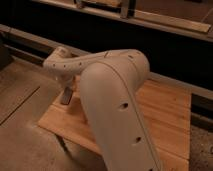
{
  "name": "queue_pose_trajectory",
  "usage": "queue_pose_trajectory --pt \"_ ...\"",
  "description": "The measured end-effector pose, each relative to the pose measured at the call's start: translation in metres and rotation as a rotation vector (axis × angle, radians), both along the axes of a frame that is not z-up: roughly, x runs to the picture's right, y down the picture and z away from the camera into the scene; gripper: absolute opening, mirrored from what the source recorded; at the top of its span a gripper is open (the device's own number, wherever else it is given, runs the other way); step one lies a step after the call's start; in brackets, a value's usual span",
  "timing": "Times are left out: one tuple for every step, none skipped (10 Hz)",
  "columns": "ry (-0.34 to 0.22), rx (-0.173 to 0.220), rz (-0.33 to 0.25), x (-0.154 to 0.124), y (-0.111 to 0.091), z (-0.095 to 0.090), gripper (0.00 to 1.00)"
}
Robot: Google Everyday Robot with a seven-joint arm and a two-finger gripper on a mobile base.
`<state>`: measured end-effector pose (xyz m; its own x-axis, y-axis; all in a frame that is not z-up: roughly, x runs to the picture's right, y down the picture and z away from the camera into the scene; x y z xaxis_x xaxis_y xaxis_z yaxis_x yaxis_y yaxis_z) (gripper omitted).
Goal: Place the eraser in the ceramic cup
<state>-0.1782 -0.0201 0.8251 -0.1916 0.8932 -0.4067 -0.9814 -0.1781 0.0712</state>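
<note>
My white arm (115,100) fills the middle of the camera view and reaches left over a wooden table (165,115). The gripper (66,96) hangs down at the table's left end, its grey tip well above the wood. The eraser and the ceramic cup are hidden or out of view, as the arm covers most of the tabletop.
The wooden table stands on a grey floor (20,135). A dark wall with a pale ledge (175,82) runs behind the table. Bare wood shows to the right of the arm.
</note>
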Motion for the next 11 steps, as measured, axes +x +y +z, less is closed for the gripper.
queue_pose_trajectory --pt "0.008 0.02 0.029 0.017 -0.009 -0.011 0.0" --pt "0.014 0.029 0.043 0.026 -0.013 -0.016 0.0" --pt "0.011 0.029 0.044 0.025 -0.012 -0.017 0.0" --pt "0.006 0.028 0.04 0.021 -0.011 -0.018 0.0" --pt "0.005 0.028 0.04 0.02 -0.011 -0.018 0.0" --pt "0.007 0.028 0.043 0.023 -0.011 -0.018 0.0" --pt "0.007 0.028 0.045 0.022 -0.012 -0.017 0.0" --pt "0.006 0.032 0.062 0.022 -0.016 -0.017 0.0" --pt "0.009 0.045 0.101 0.028 -0.028 -0.015 0.0" --pt "0.029 0.063 0.17 0.048 -0.047 -0.012 0.0" --pt "0.029 0.071 0.181 0.049 -0.053 -0.013 0.0"
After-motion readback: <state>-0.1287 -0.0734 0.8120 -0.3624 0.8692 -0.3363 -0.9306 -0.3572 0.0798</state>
